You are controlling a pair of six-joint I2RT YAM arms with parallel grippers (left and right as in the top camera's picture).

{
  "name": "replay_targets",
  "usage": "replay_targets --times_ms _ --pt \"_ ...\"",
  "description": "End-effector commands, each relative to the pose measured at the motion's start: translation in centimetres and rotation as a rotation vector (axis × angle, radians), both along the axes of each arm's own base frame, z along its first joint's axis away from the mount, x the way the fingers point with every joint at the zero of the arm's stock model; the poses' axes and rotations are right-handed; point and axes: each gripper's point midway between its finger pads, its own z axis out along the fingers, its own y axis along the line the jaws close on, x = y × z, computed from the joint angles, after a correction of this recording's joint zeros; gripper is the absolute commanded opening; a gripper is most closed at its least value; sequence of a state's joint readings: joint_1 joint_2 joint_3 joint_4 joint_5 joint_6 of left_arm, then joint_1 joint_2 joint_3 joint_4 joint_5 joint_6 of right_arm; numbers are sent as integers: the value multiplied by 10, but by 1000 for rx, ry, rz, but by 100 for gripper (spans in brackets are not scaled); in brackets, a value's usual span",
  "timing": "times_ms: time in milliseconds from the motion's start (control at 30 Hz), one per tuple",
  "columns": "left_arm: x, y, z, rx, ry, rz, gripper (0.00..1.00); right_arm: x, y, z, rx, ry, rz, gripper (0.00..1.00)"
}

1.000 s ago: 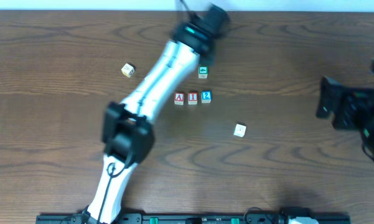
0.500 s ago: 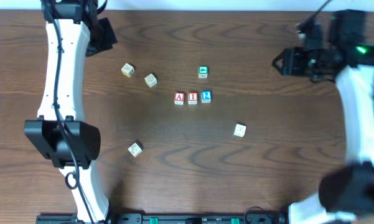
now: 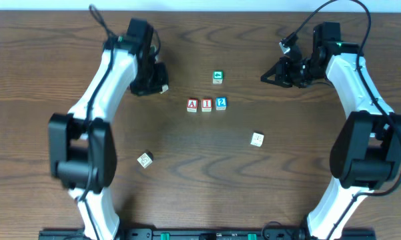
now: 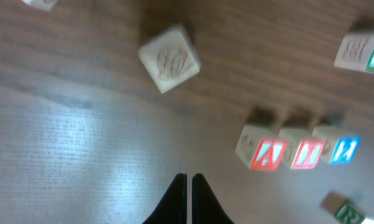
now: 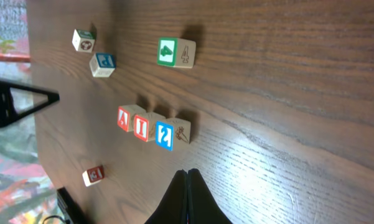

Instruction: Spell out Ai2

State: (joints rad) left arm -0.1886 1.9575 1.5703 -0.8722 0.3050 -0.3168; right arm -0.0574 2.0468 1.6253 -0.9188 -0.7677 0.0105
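We think the job looks done: the A block point(image 3: 192, 105), I block point(image 3: 206, 105) and 2 block point(image 3: 221, 103) sit side by side mid worktop point(image 3: 287, 187), and our left claw point(image 4: 188, 180) and right claw point(image 5: 187, 175) are closed, holding nothing.

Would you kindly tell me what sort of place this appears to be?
Probably a robotics lab bench: a left arm and right arm flank a wood-grain table holding small letter blocks.
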Motion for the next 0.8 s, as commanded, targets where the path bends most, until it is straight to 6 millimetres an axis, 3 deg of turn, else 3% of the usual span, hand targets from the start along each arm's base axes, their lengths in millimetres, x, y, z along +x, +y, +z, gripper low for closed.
replay_targets --times_ms 0,167,300,400,767 --pt "-14 -12 20 -133 -102 -15 6 0 4 1 38 9 3 1" --pt "-15 -33 -8 -227 -121 92 6 -2 12 2 53 9 19 1" --pt "-13 -43 -28 -230 -80 149 6 -5 21 -8 55 40 40 1" --pt "-16 -41 -46 -198 -22 250 6 -11 32 -25 64 94 61 2" --pt "-16 -42 -74 -181 26 263 6 -23 44 -60 83 195 96 1"
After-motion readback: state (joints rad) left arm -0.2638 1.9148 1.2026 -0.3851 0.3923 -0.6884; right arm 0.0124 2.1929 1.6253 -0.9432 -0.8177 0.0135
